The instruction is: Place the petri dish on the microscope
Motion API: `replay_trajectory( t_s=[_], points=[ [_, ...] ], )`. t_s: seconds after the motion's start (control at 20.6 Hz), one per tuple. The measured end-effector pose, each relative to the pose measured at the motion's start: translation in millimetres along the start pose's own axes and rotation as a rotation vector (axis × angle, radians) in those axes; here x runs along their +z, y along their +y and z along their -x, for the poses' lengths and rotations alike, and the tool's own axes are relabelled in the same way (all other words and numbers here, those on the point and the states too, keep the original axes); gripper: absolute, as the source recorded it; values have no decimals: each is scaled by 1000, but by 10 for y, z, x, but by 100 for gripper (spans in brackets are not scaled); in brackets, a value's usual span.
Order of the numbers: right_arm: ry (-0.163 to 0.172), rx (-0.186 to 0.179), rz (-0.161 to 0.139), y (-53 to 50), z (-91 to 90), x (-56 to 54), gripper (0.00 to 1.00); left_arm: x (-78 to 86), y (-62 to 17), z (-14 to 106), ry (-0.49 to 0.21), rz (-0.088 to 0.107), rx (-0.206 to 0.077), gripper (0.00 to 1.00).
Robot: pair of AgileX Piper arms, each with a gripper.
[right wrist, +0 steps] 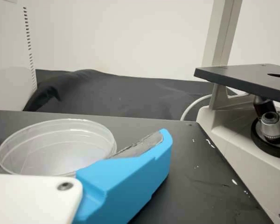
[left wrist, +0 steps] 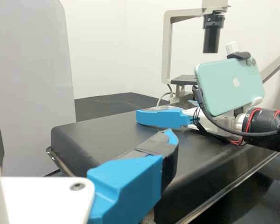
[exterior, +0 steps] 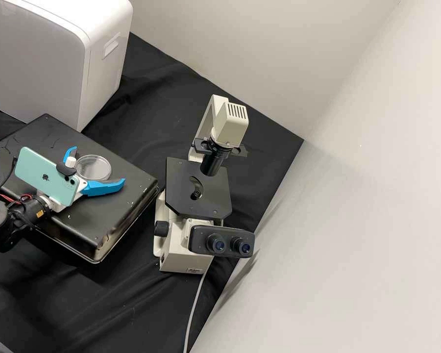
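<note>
On the black bench [exterior: 132, 294], across the black case [exterior: 117, 211] from the microscope [exterior: 181, 240]: left gripper [left wrist: 81, 133] spread wide, empty. Farther, atop that case beside the microscope, right gripper [exterior: 98, 165] splayed around the petri dish [exterior: 90, 169], not pinching. Barely begun, seemingly: gripping, lifting, setting on the stage [exterior: 181, 196] remaining.

A black bench [exterior: 132, 304], covered in what seems to be a wrinkled dark cloth, carries a white boxy appliance with rounded corners [exterior: 59, 54] at its far left corner. Just in front of that, along the left edge, lies a flat black slab-like case with scuffed top [exterior: 108, 215]. A white-bodied microscope with black stage and black eyepieces [exterior: 191, 230] stands beside the case, towards the bench's right edge, and a thin white cable [exterior: 193, 304] trails from its base to the near edge.
</note>
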Motion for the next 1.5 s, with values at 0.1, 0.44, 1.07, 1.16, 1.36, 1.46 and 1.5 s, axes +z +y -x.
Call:
replay_trajectory(
  t_s=[0.1, 0.44, 1.07, 1.16, 1.36, 1.46, 1.5],
  points=[
    [-7, -9, 3, -23, -5, 18, 0, -2, 1, 0, 0, -1, 0, 100],
    [2, -10, -1, -27, -6, 14, 0, -16, 5, -2, 9, -1, 3, 100],
    [10, -16, -14, -30, -7, 9, 0, -16, 5, -2, 9, -1, 3, 100],
    [14, -18, -20, -27, -8, 10, 0, -16, 5, -2, 9, -1, 3, 100],
    [18, -15, -32, -16, -11, 15, 0, -16, 5, -2, 9, -1, 3, 100],
    [21, -17, -39, -8, -14, 22, 0, -16, 5, -2, 9, -1, 3, 100],
    [21, -17, -42, -6, -15, 24, 0, -16, 5, -2, 9, -1, 3, 100]
  ],
)
